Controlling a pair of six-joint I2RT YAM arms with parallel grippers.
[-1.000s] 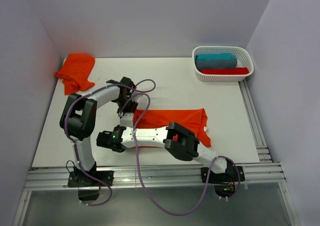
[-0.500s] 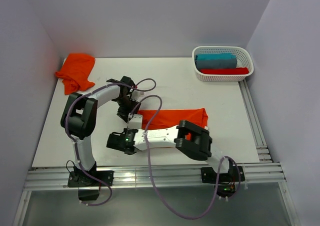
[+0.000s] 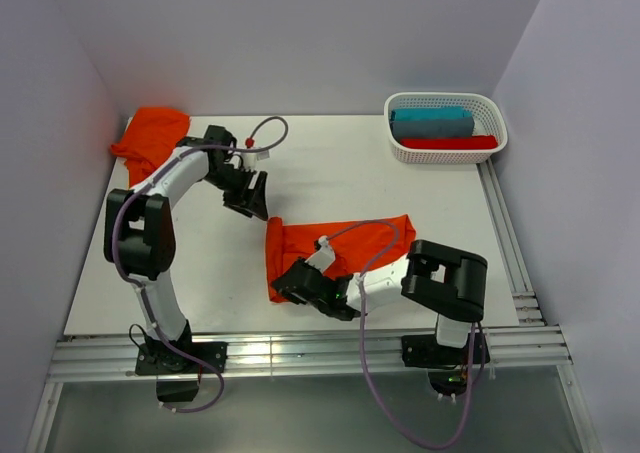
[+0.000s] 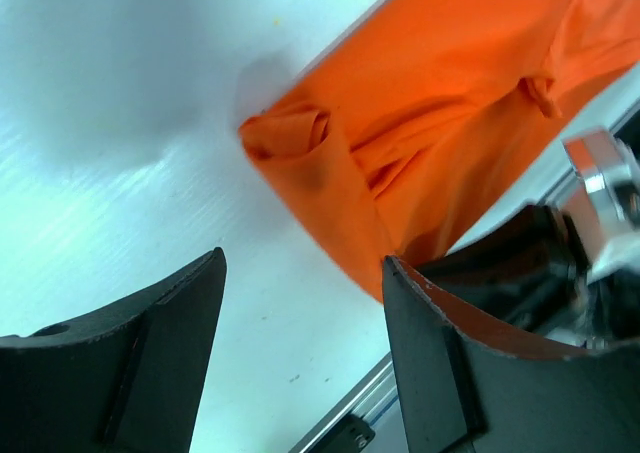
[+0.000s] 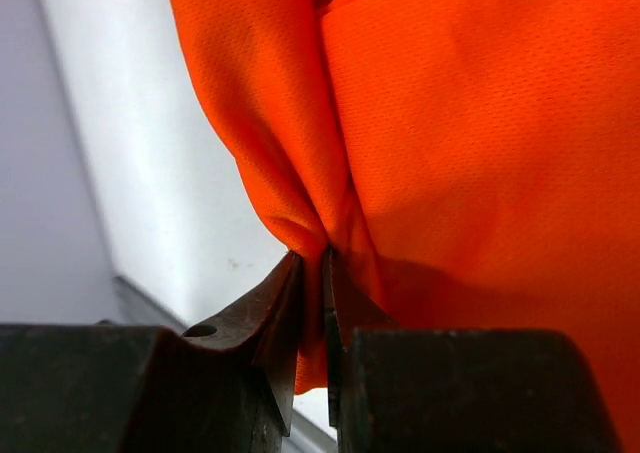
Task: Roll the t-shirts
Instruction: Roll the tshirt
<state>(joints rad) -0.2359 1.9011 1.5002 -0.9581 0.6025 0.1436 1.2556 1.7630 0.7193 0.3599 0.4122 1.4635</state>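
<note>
Now, with right gripper [image 5: 312, 265] pinched on the nine-o'clock fold of the t-shirt [image 3: 352, 241], roll evenly toward three o'clock, bringing the spread, empty left gripper [image 4: 300, 273] in from eleven o'clock.

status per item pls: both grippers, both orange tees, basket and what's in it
left gripper: open, holding nothing.
right gripper: shut on a fold of the near t-shirt.
near t-shirt: folded into a strip, left end bunched up, not yet rolled.
far t-shirt: crumpled in the far-left corner, untouched.
basket: upright, far right.
teal cloth: folded, in the basket.
red cloth: folded, in the basket.
</note>
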